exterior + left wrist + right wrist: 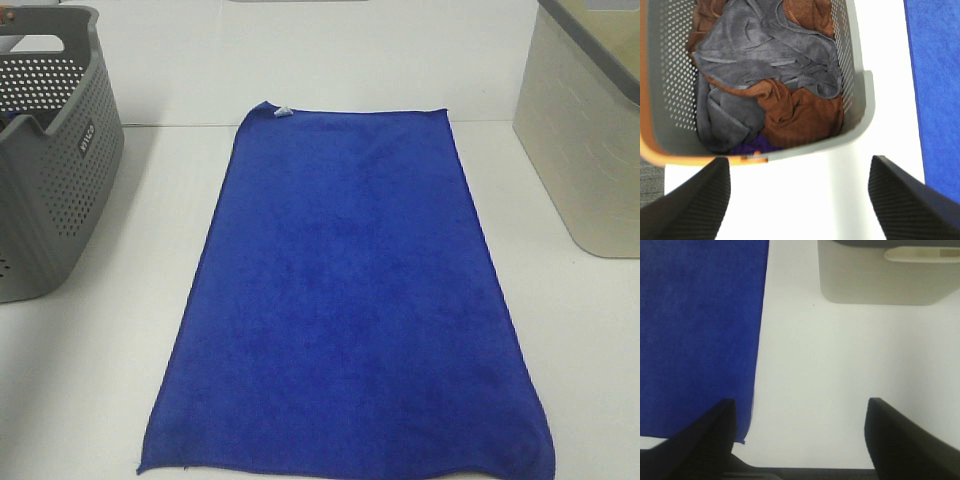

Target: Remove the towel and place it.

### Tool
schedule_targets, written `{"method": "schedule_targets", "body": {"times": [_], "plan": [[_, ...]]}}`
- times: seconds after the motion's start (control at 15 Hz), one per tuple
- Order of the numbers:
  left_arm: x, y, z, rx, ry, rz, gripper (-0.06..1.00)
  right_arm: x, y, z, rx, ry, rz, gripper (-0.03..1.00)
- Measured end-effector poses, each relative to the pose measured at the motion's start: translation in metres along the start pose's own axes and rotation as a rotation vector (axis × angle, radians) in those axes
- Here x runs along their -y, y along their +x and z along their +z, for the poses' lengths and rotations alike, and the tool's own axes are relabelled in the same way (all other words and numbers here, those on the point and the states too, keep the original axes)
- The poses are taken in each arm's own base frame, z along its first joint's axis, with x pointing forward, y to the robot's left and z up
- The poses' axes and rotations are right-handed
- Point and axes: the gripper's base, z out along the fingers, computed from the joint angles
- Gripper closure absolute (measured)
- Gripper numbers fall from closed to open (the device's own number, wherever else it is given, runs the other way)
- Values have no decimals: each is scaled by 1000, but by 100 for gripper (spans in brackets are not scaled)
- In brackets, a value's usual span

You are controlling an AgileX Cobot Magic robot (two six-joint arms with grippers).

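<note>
The towel (345,300) lies flat and spread out at the centre of the table (90,380), its white tag (283,111) at the 11 o'clock corner. The grey basket (60,170) stands at 9 to 10 o'clock, holding grey and brown cloths (765,75); a beige bin (585,150) stands at 2 o'clock. The left gripper (800,200) hangs over the basket's near end, jaws wide apart and empty. The right gripper (800,440) hangs beside the towel's edge, also spread wide, holding nothing.
</note>
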Motion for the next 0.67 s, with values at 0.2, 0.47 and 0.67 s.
{"method": "schedule_targets", "body": {"times": [0.2,0.47,0.67], "plan": [[6,63,-24,98,-19,27,22,-3,56,-21,97,24,-40,26],[9,141,-25,234,-77,76,22,-4,110,-17,188,32,-55,26],[11,189,-18,273,-114,98,22,-4,141,-11,271,40,-71,26]]}}
